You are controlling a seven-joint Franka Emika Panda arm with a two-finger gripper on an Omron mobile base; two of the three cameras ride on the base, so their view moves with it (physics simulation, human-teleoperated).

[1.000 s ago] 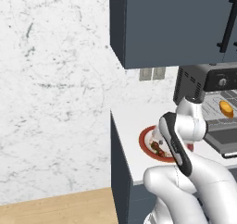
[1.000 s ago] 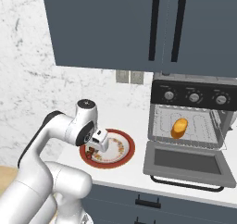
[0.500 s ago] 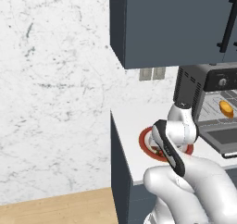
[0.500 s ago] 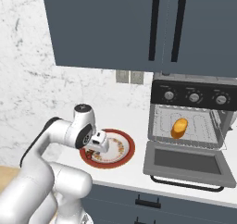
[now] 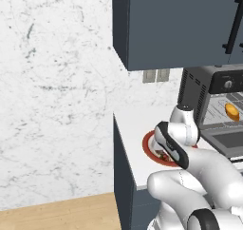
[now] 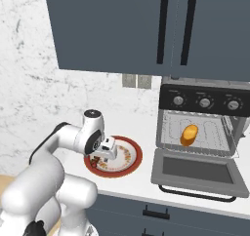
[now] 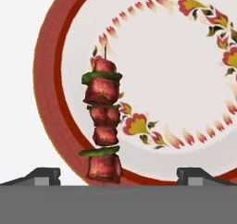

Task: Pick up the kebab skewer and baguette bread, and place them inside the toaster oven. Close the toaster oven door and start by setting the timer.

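One skewer (image 7: 102,122) lay on the plate (image 7: 185,79): thin stick, four dark red meat chunks and one small red piece at the top, green bits between them, bare stick tip poking past the top chunk. It sat along the plate's left side in the hand view, lower end over the red rim. In the right base view the skewer was partly hidden under the gripper (image 6: 104,152).

Gripper hung low over the plate (image 6: 128,157), jaws spread wide, nothing held; fingertips (image 7: 44,174) stood either side of the skewer's lower end, apart from it.

One bread (image 6: 188,134), golden-orange, oblong, lay on the wire rack inside the oven (image 6: 203,114). Also seen in the left base view (image 5: 231,111).

One oven, dark grey, three knobs (image 6: 205,103) on the black top strip. Door (image 6: 195,171) dropped fully open, flat toward the front, black bar handle at its front edge.

One plate: white, red rim, ring of red and yellow flower marks, on the white counter (image 6: 146,181) just left of the oven.

Around: dark cabinets (image 6: 146,30) overhead, two black handles; wall outlet (image 6: 136,81) on the marble backsplash. The arm's own elbow (image 5: 173,146) blocked much of the plate (image 5: 149,146) in the left base view.
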